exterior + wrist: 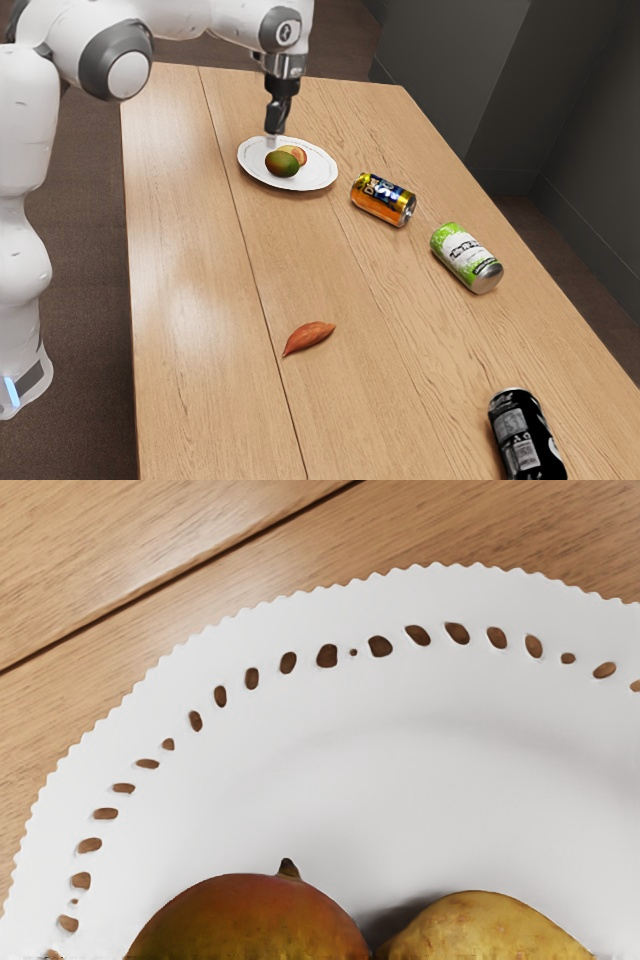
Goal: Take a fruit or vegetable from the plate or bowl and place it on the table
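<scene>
- Here's the gripper [274,139], pointing down over the plate [318,176]!
- Clenched or released? Can't tell from here.
- Mango [282,164] sitting on that plate, a yellow fruit [298,155] right beside it.
- Out on the table [190,300], well apart from the plate, lies a sweet potato [309,337].
- Orange can [383,200] on its side near the plate, green can [466,257] lying beyond, black can [525,437] farthest off!

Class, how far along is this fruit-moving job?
Reaching looks done: my gripper is above the plate. In hand: apparently lining up with the mango or the yellowish fruit, both resting there. Left: lifting one clear and setting it on the table. Whether the sweet potato there came from the plate, I cannot tell.
</scene>
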